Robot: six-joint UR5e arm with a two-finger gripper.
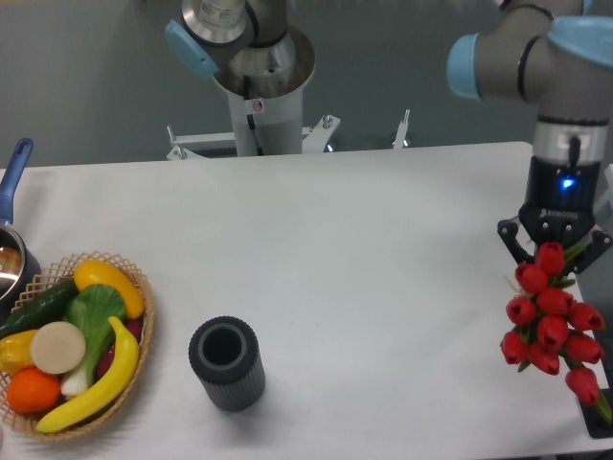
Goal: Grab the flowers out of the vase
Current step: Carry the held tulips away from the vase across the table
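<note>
At the right edge of the frame the claw (557,251) grips the tulip bunch (550,319). The ribbed grey vase (226,364) stands empty, lower left — pick looks done. Next move, I'd judge — hold or set down gently.

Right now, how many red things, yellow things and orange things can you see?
Red: 1, the flowers, one bunch held by the gripper
Yellow: 3, the banana, the yellow squash and a yellow piece at the basket's left edge
Orange: 1, the orange
Total: 5
</note>
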